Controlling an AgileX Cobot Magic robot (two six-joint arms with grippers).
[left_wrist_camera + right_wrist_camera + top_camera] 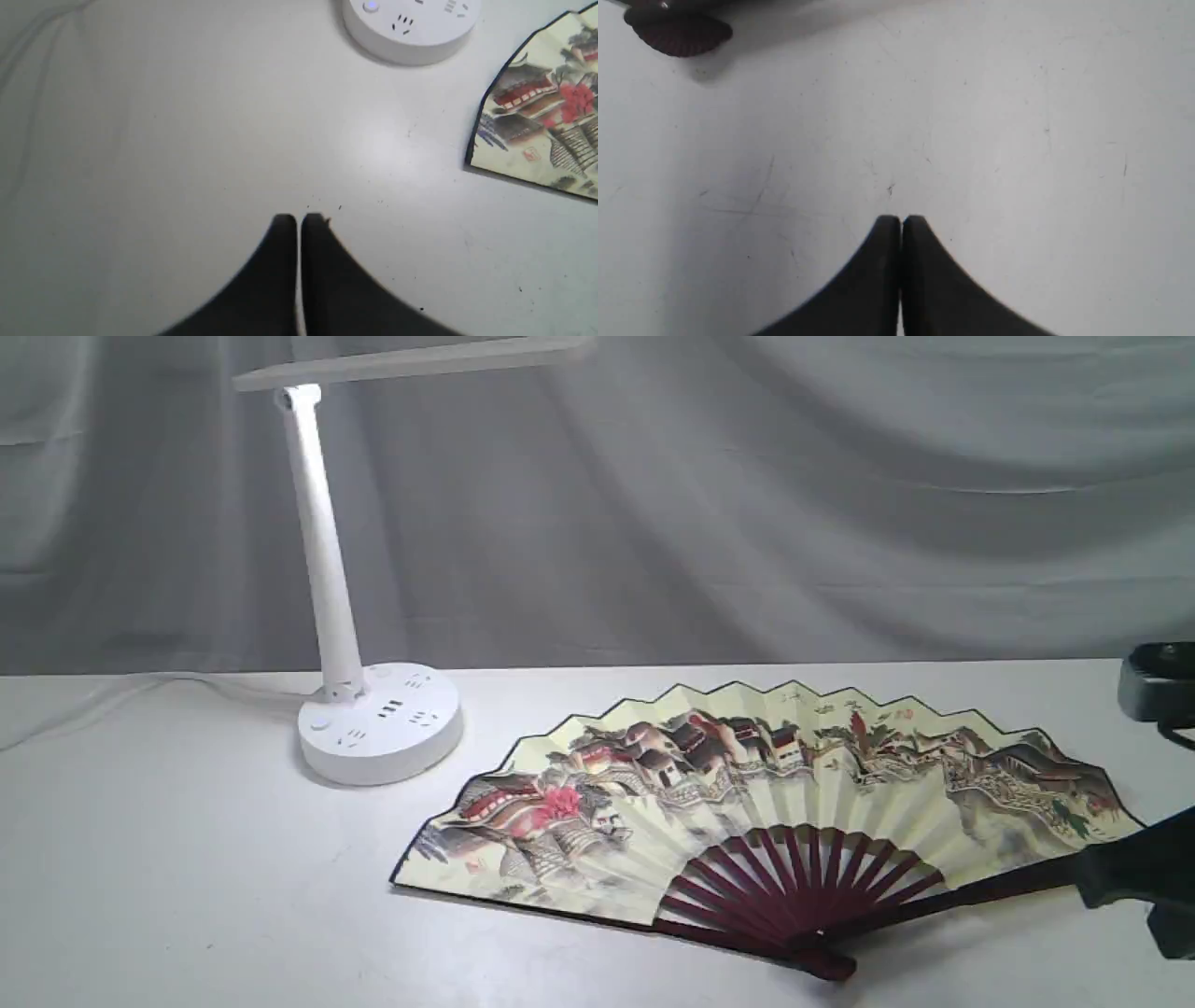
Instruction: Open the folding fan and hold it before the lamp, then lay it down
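The folding fan (747, 784) lies spread open and flat on the white table, painted side up, its maroon ribs meeting at the pivot (826, 961) near the front edge. Its left tip (542, 126) shows in the left wrist view and its pivot end (677, 30) in the right wrist view. The white lamp (327, 569) stands at the back left, its round socket base (411, 28) just beyond the fan's left tip. My left gripper (299, 218) is shut and empty over bare table. My right gripper (901, 218) is shut and empty; its dark fingers (1120, 873) hang by the fan's right rib.
A white cable (140, 695) runs from the lamp base toward the left table edge. A grey curtain (747, 504) closes off the back. My dark right gripper shows at the right edge. Bare table (187, 896) stretches to the fan's left.
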